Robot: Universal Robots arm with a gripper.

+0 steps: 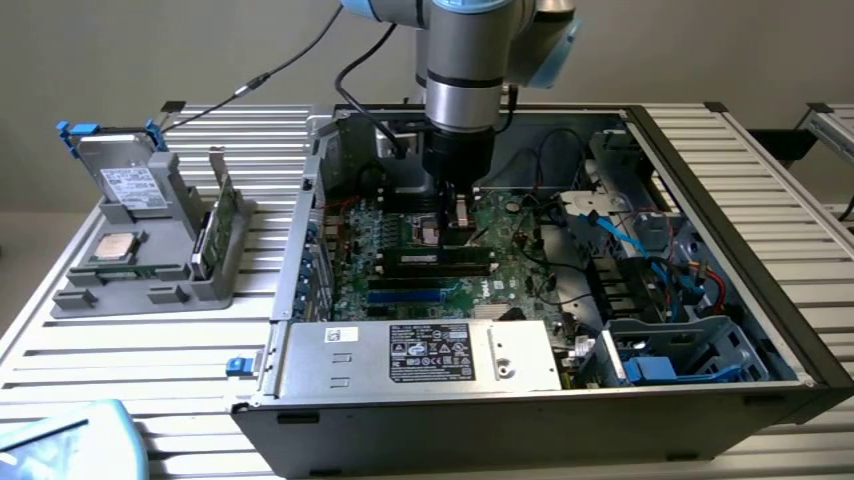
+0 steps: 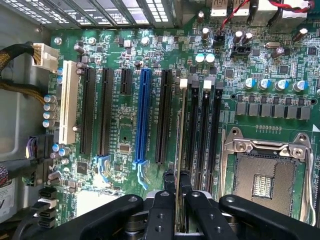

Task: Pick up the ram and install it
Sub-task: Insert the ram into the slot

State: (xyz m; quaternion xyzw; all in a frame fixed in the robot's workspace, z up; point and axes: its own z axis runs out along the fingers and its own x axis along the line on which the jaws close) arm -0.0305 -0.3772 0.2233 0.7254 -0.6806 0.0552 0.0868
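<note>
Green ram [image 2: 179, 125], edge-on over the black memory slots [image 2: 205, 130] beside the CPU socket [image 2: 270, 172], clamped in the gripper [image 2: 176, 189]. Arm [image 1: 461, 90] reaches vertically into the case [image 1: 747, 200]. Power-supply label [image 1: 430, 352] unreadable.

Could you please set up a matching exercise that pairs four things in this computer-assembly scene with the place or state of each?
Things:
1. ram
2. silver CPU chip
3. CPU socket
4. expansion card

Places or states:
A. empty, on the motherboard
B. clamped edge-on in the gripper, over the memory slots
C. standing on edge in the gray holder
D. lying flat on the gray holder, outside the case

Pairs: 1-B, 2-D, 3-A, 4-C
</note>
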